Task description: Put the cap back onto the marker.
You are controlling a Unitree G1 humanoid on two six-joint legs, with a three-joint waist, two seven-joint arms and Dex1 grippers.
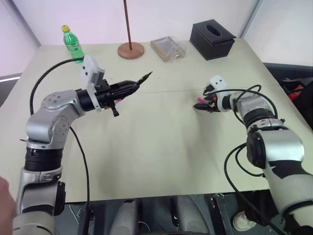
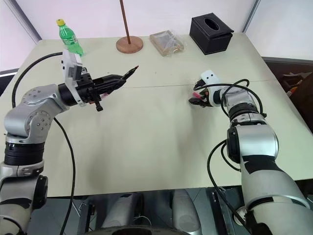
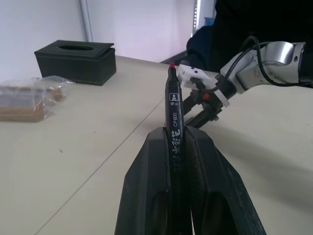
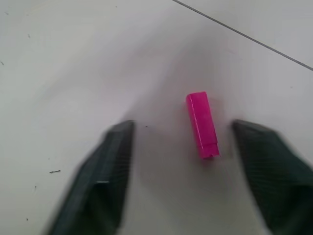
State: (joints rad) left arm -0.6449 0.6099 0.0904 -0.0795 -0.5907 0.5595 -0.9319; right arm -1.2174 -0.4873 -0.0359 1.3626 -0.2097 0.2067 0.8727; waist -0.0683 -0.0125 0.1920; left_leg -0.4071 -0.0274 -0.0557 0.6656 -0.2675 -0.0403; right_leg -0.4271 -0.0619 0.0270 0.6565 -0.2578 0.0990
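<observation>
We see the left gripper (image 3: 180,147) clamped on the marker (image 3: 173,105), tip raised. The right gripper (image 4: 181,171), jaws apart, straddles the cap (image 4: 202,124) lying on the table (image 1: 161,147).

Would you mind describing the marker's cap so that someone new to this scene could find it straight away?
Start at the black tissue box at the far right of the beige table, then come nearer to the right gripper. The cap lies flat on the table between its open fingers, untouched. It is a tiny bright pink piece, the only vivid pink thing there.
</observation>
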